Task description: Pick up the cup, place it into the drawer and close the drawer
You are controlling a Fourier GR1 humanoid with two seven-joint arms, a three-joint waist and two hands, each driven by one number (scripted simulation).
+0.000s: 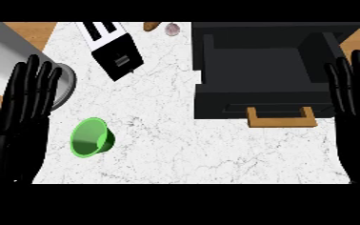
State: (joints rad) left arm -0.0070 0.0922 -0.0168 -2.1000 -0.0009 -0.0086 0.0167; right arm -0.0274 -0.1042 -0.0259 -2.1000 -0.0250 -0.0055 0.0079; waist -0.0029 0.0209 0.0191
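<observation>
On the white marbled desk [211, 148]: green cup [91, 137] at 8 o'clock, open black drawer [264, 76] at 2 o'clock, toaster [112, 50] at 11; left robot hand [25, 105] and right robot hand [345, 100] both spread, holding nothing.

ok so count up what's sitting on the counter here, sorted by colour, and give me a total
Green: 1, the cup
Black: 2, the toaster and the open drawer with its wooden handle
Brown: 1, a bread-like item at the far edge
Pinkish: 1, a small round thing beside it
Grey: 1, a metal cylinder at the left edge
Total: 6
</observation>
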